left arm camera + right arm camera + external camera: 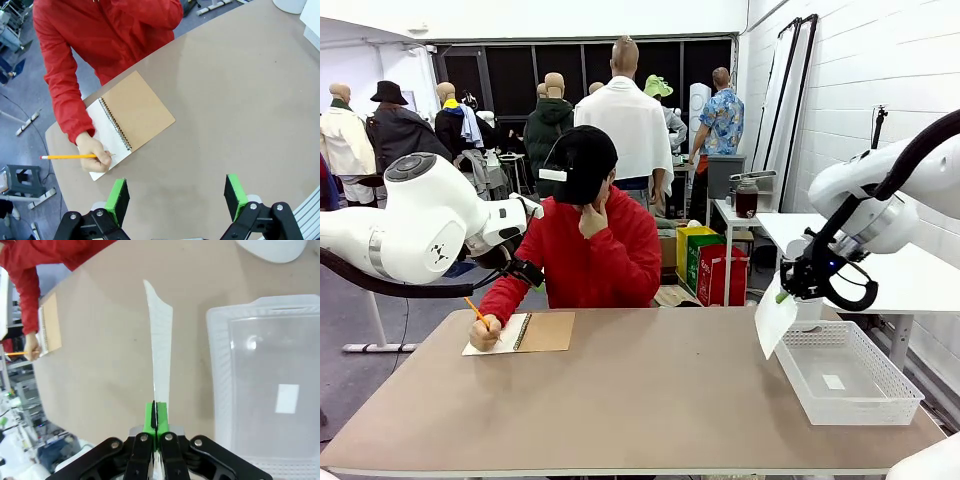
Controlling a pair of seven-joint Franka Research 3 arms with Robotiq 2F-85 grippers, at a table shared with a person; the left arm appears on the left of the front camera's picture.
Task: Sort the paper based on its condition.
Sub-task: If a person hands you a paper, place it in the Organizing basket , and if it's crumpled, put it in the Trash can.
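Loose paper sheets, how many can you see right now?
1: a sheet pinched in the right gripper, hanging above the table beside the white basket. The notebook may hide others.

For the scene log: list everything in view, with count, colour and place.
table: one, tan, across the foreground
notebook: one, brown cover, open at the table's far left
pencil: one, orange, over the notebook's page
tray: one, white, table's right end
slip: one, white, on the tray's floor
paper: one sheet, white, hanging left of the tray
person's hand: one, red sleeve, holding the pencil
left gripper: one, black, green pads, open above the table
right gripper: one, black, green pads, shut on the paper
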